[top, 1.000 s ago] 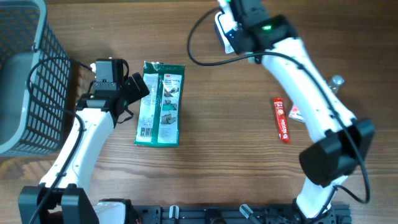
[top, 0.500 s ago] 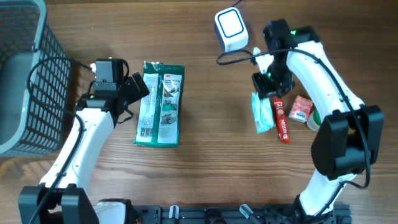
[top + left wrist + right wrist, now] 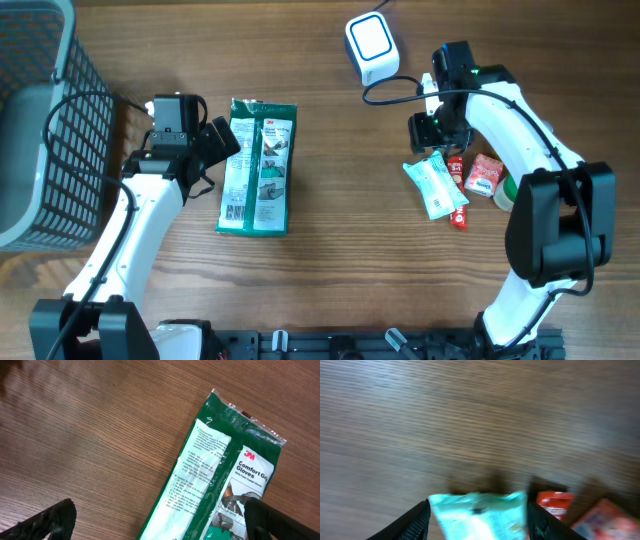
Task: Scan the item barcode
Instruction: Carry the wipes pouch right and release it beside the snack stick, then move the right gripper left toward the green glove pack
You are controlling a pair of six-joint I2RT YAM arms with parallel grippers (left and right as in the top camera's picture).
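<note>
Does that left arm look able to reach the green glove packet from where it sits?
Probably yes. The left gripper hovers open at the edge of the green glove packet, with nothing lying between them.

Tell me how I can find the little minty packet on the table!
Look at the right side of the wooden table, next to the right gripper. The mint packet lies there slanted, partly over a red tube and beside a small red box. It is the only pale green thing there; its neighbours are red.
</note>
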